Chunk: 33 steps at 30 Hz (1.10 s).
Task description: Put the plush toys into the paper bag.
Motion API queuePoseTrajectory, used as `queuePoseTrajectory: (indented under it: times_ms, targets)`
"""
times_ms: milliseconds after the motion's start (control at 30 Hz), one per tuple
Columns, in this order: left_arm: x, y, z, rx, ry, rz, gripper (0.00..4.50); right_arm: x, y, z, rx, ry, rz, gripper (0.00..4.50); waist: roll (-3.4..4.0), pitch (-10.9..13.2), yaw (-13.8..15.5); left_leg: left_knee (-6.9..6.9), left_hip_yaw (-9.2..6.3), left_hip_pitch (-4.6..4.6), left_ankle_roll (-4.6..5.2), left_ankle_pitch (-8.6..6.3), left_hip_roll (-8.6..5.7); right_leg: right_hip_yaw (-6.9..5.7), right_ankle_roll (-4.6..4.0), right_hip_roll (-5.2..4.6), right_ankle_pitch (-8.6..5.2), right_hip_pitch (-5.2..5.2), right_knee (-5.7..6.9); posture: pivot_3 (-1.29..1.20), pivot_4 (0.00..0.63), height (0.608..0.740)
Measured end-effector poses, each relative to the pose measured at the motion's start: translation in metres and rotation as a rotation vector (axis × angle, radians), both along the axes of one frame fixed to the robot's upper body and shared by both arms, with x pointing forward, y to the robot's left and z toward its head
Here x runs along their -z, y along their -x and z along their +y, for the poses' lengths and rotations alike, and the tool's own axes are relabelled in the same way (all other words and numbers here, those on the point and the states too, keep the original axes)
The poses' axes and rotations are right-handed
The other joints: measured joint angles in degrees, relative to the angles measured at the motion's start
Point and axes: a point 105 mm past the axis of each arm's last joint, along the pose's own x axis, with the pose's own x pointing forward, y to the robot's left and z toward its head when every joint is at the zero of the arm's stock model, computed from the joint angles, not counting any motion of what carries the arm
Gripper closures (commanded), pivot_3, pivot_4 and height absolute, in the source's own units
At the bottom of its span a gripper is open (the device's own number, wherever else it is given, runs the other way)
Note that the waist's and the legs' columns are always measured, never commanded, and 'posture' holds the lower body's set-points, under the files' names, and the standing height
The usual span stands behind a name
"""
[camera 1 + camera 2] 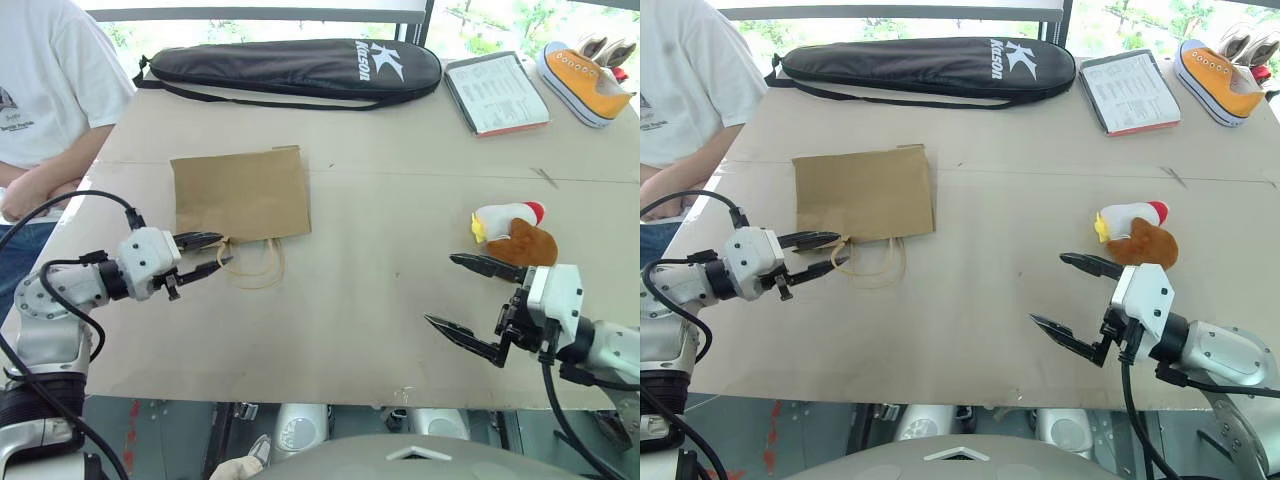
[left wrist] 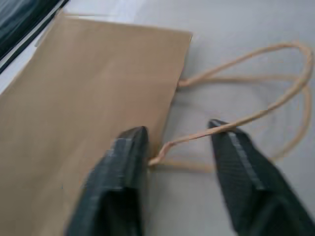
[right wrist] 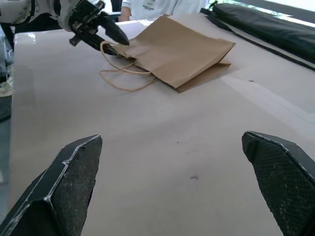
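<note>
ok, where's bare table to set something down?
Widest free patch: mid-table between the paper bag and the plush toy. Also bare between bag and black case. Crowded: far right corner, with notebook and orange sneaker.

Flat paper bag (image 1: 240, 194); plush toy (image 1: 514, 235) well apart.

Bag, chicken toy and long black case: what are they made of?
Bag: matte brown paper, it seems, lying flat and creased, with twisted cord handles. Toy: likely soft plush, fuzzy brown and white. Case: probably woven fabric, black with a slight sheen and printed white letters.
</note>
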Motion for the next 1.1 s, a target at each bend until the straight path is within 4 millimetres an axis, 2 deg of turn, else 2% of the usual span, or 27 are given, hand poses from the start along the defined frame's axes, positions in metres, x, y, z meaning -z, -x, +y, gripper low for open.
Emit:
queuePoseTrajectory:
  times_ms: [67,100,133,267,333,500,633,800,867,1000,1100]
  targets:
    - [-0.010,-0.005,-0.005,0.005,0.052,0.004,4.39,0.000,-0.002,0.005,-0.010,-0.008,-0.006,0.79,0.00,0.0,0.0,0.00,-0.01,0.00,-0.01,0.01,0.00,-0.01,0.00,0.01,0.00,0.00,0.02,0.00,0.150,0.740]
    - [-0.016,-0.007,-0.011,0.007,0.103,0.022,4.50,0.001,-0.003,0.008,-0.018,-0.010,0.005,1.40,0.00,0.0,0.0,0.00,0.00,0.00,-0.01,0.01,0.01,0.01,0.00,0.01,0.00,0.00,0.02,0.00,0.150,0.740]
    - [-0.018,-0.008,-0.014,0.012,0.114,0.025,4.50,0.001,-0.003,0.009,-0.017,-0.011,0.007,1.73,0.00,0.0,0.0,0.01,0.01,0.00,-0.01,0.01,0.00,0.02,0.01,0.00,0.00,0.00,0.02,0.00,0.150,0.740]
    - [-0.029,-0.011,-0.043,0.014,0.334,0.169,4.50,-0.003,-0.016,0.017,-0.010,-0.030,-0.006,3.75,-0.02,0.0,0.1,0.05,-0.01,-0.01,-0.08,0.05,0.00,0.04,0.02,0.00,0.00,0.00,0.04,0.00,0.150,0.740]
    - [-0.040,-0.014,-0.058,0.029,0.418,0.215,4.50,-0.009,-0.024,0.022,-0.001,-0.044,-0.029,4.45,-0.02,0.0,0.1,0.06,-0.04,-0.01,-0.20,0.12,-0.01,0.04,0.02,0.01,0.00,0.00,0.07,0.00,0.150,0.740]
    - [-0.067,-0.023,-0.095,0.074,0.582,0.271,4.50,-0.017,-0.055,0.046,0.015,-0.064,-0.048,4.45,-0.01,0.0,0.0,0.10,-0.03,-0.02,-0.26,0.16,-0.13,0.07,0.01,0.05,0.01,0.00,0.10,0.00,0.150,0.740]
    - [-0.066,-0.022,-0.122,0.139,0.627,0.323,4.50,-0.019,-0.084,0.081,-0.013,-0.004,-0.084,4.45,0.01,0.0,-0.5,0.08,-0.04,-0.03,-0.29,0.17,-0.15,0.11,0.00,0.12,0.01,-0.03,0.08,0.00,0.150,0.740]
    - [-0.063,-0.019,-0.133,0.150,0.672,0.362,4.50,-0.022,-0.118,0.106,-0.013,0.046,-0.094,4.45,0.00,0.0,-0.6,0.06,-0.04,-0.12,-0.29,0.17,-0.13,0.10,0.00,0.11,0.01,-0.10,0.06,0.00,0.150,0.740]
    - [-0.065,-0.017,-0.135,0.155,0.682,0.363,4.50,-0.012,-0.126,0.112,-0.022,0.088,-0.078,4.45,0.00,0.0,-0.6,0.06,-0.04,-0.12,-0.29,0.17,-0.12,0.09,0.00,0.10,0.01,-0.10,0.06,0.00,0.150,0.740]
    - [-0.070,-0.018,-0.134,0.142,0.760,0.365,4.50,0.022,-0.133,0.121,-0.045,0.152,0.018,4.45,0.00,0.0,-0.7,0.05,-0.03,-0.12,-0.29,0.17,-0.08,0.11,0.00,0.08,0.01,-0.10,0.06,0.00,0.150,0.740]
    - [-0.073,-0.017,-0.132,0.124,0.785,0.365,4.50,0.033,-0.133,0.127,-0.073,0.162,0.037,4.45,0.01,0.0,-1.1,0.05,-0.04,-0.12,-0.29,0.17,-0.05,0.10,0.00,0.08,0.01,-0.10,0.07,0.00,0.150,0.740]
